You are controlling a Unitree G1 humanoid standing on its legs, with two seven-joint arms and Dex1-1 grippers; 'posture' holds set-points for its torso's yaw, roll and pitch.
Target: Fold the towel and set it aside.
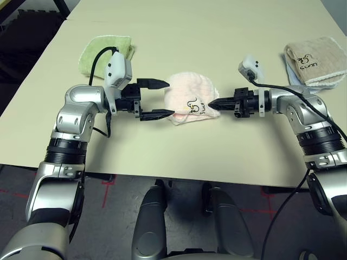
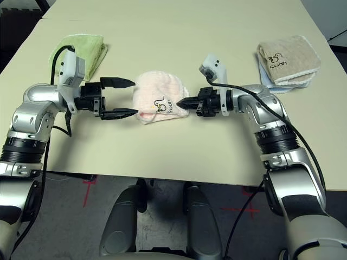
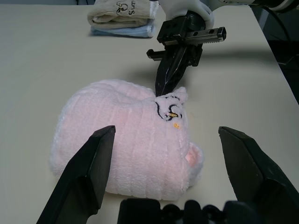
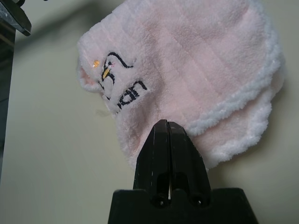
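Left gripper: spread wide, empty, flanking towel edge. Right gripper: pinched closed, tips touching towel's opposite edge.

The pale pink towel lies folded in a small bundle mid-table, embroidered logo up.

We cannot tell whether the right gripper's closed tips pinch the towel or only touch it, since its near edge hides behind them.
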